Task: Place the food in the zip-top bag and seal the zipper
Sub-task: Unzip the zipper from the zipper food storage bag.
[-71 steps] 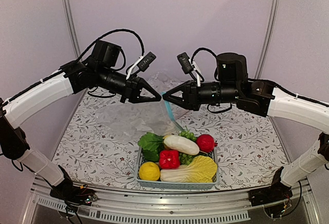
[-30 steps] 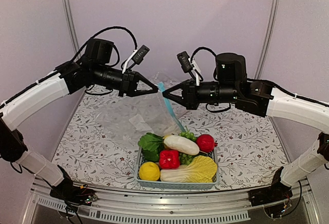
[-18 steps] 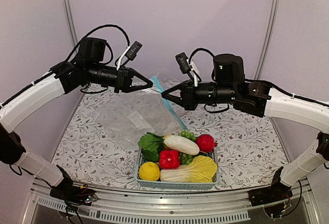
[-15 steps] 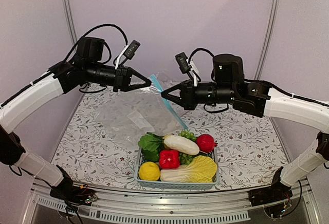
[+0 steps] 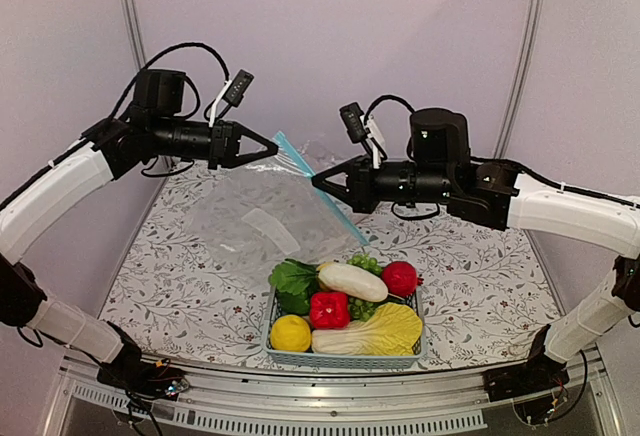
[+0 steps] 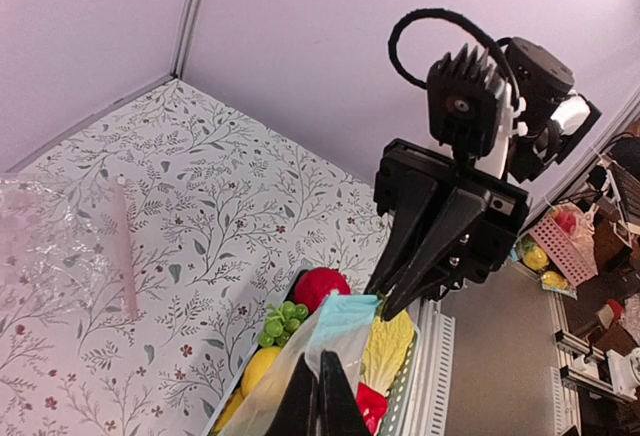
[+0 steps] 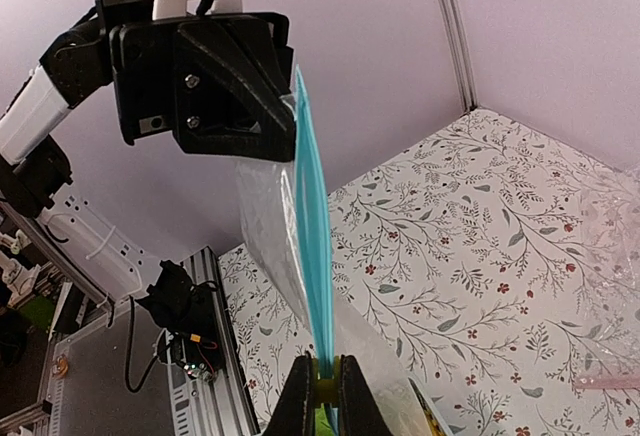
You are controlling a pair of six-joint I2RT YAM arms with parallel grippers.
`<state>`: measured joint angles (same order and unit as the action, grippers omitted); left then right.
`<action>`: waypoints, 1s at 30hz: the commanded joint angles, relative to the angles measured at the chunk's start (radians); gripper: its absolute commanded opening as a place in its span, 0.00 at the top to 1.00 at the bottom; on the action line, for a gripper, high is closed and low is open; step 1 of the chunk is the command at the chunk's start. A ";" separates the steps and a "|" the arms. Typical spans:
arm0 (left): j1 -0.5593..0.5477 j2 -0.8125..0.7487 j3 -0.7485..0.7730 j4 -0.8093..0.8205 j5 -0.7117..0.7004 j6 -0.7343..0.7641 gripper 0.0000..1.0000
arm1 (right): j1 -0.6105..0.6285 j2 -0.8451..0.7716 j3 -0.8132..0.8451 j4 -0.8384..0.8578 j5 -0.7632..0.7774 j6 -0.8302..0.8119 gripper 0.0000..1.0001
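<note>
The clear zip-top bag [image 5: 258, 218] hangs in the air between both arms, its lower part draped on the table. My left gripper [image 5: 275, 146] is shut on the bag's upper corner [image 6: 300, 366], just below the end of the teal zipper [image 6: 348, 314]. My right gripper [image 5: 316, 184] is shut on the zipper [image 7: 313, 211], with a small yellow piece pinched between its fingers. The strip runs taut from one gripper to the other. The food lies in the basket: lemon [image 5: 290, 333], red pepper [image 5: 329, 309], white radish [image 5: 352, 281], red fruit [image 5: 400, 278], green leaves [image 5: 293, 279], cabbage [image 5: 378, 331].
A light-blue slatted basket [image 5: 345, 358] stands at the near middle of the flower-patterned table [image 5: 170, 286], under the raised bag. Green grapes [image 5: 365, 262] lie at its far side. Purple walls with metal posts [image 5: 128, 16] close the back and sides.
My left gripper has pulled up and to the left, away from the right gripper. The teal strip between them has lengthened and drawn taut. The right gripper shifted slightly left.
</note>
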<state>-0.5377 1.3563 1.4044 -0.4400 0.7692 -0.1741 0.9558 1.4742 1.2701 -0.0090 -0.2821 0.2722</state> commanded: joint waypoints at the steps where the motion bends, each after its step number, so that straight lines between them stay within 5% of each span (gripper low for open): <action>1: 0.100 -0.054 -0.001 0.037 -0.083 0.000 1.00 | -0.005 0.006 -0.040 -0.135 0.024 0.002 0.96; 30: 0.189 -0.030 0.098 0.141 0.199 -0.020 1.00 | 0.007 0.037 -0.007 -0.241 0.019 -0.040 0.96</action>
<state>-0.3985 1.3392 1.4414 -0.4122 0.9768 -0.1841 0.9565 1.4944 1.2827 -0.0593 -0.2829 0.2497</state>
